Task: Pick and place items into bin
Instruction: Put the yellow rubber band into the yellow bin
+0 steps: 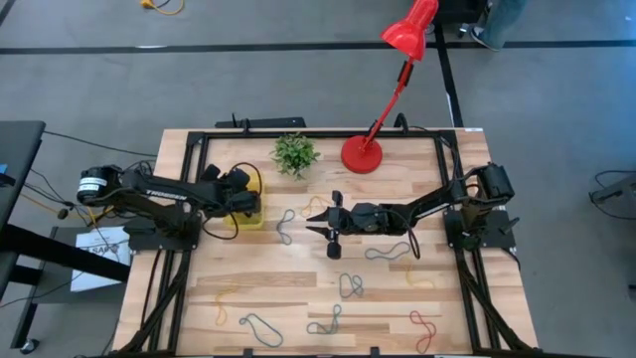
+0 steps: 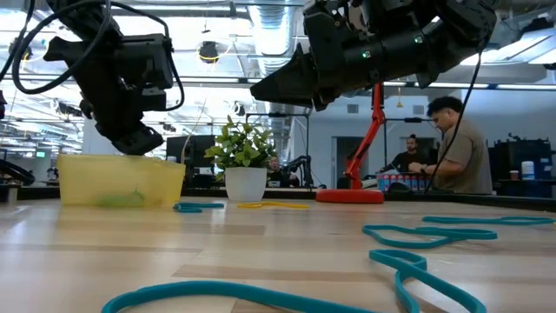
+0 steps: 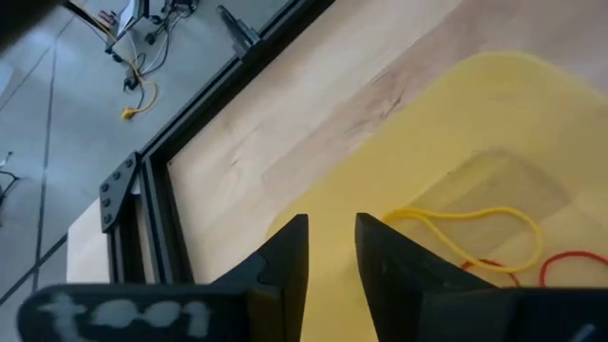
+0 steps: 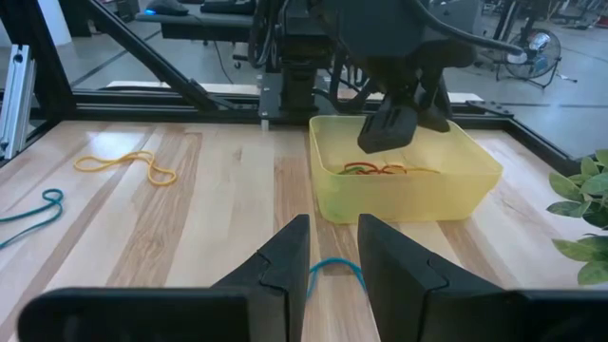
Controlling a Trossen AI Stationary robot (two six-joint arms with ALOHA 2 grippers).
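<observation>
The yellow bin sits at the table's left, and its wall shows in the right wrist view. Yellow and red loops lie in it. My left gripper hovers just over the bin, fingers slightly apart and empty, and it also shows in the right wrist view. My right gripper hangs above mid-table, narrowly open and empty. A teal loop lies on the wood below it, near the bin. Further loops lie flat: grey-blue, orange, teal.
More loops are scattered along the near part of the table: blue, grey, green, red. A potted plant and a red lamp's base stand at the far edge. Black frame rails border the table. People are beyond it.
</observation>
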